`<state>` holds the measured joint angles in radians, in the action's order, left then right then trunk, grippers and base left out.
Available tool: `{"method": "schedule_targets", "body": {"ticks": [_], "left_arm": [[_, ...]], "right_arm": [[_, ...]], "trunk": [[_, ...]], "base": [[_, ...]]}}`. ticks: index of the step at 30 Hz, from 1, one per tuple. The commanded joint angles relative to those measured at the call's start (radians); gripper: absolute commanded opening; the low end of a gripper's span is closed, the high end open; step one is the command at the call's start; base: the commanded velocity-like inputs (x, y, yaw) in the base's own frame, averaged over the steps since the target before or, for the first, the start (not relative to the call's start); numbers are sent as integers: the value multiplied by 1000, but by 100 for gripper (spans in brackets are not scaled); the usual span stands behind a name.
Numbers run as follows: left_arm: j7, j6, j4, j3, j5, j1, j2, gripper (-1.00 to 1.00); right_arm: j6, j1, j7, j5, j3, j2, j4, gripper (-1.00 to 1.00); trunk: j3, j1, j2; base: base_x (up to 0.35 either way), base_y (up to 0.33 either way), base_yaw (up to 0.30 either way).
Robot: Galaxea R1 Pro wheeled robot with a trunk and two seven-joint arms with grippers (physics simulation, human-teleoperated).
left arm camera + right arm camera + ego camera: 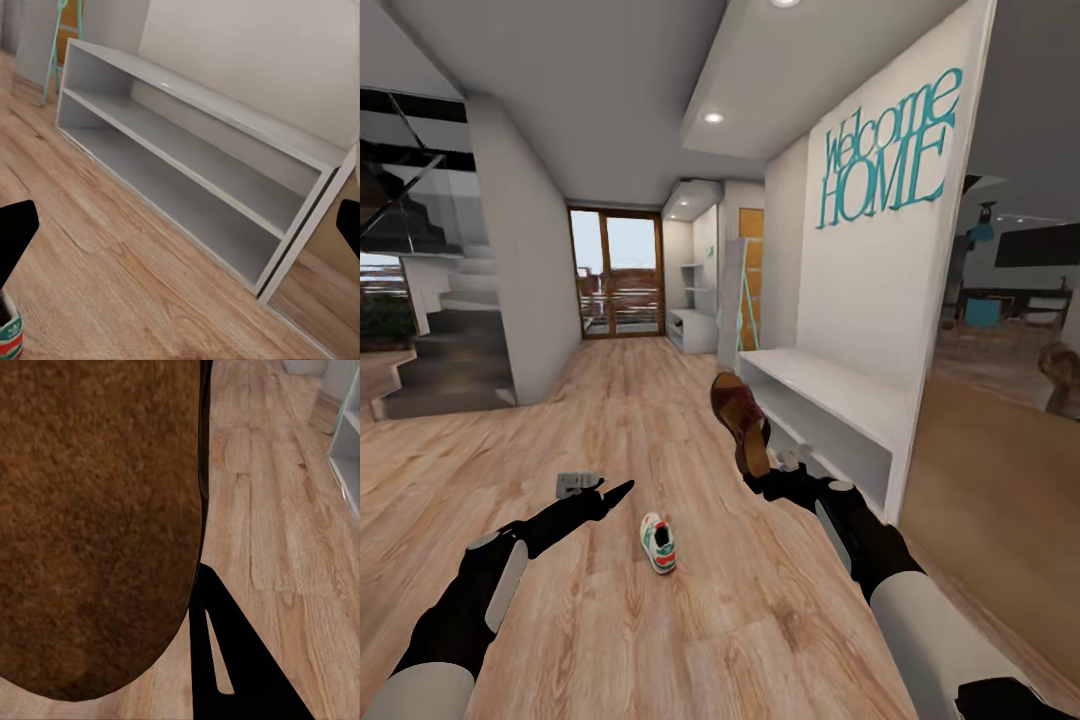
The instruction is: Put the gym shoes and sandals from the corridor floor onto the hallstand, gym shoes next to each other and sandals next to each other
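Head view shows a brown sandal (740,420) pinched in the right gripper (768,478), raised off the wood floor (610,400) just beside the front edge of a low white rack (830,410). One gym shoe (658,542) lies on open floor between the arms. The left gripper (600,497) hovers spread, holding nothing.

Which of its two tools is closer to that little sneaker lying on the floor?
The left tool, hovering just beside the sneaker. The right tool is farther off, holding a brown sandal up near the white rack.
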<state>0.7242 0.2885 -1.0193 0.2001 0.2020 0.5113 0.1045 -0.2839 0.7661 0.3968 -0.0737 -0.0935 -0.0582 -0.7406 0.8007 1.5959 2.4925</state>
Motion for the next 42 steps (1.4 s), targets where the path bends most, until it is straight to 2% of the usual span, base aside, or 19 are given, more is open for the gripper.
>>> {"method": "schedule_targets", "body": {"ticks": [1, 17, 34, 42], "left_arm": [[3, 10, 0, 1, 8, 1, 0, 100], [3, 10, 0, 1, 9, 1, 0, 100], [3, 10, 0, 1, 9, 1, 0, 100], [3, 9, 1, 1, 10, 1, 0, 100]], "right_arm": [[-4, 0, 5, -6, 1, 0, -2, -100], [-4, 0, 5, -3, 2, 0, -3, -100], [-4, 1, 5, -3, 2, 0, -3, -100], [-4, 0, 5, -3, 2, 0, -3, -100]], "trunk": [[1, 0, 0], [2, 0, 0], [11, 0, 0], [16, 0, 0]], "base": [[310, -227, 289], [308, -232, 82], [279, -242, 275], [158, -117, 282]]}}
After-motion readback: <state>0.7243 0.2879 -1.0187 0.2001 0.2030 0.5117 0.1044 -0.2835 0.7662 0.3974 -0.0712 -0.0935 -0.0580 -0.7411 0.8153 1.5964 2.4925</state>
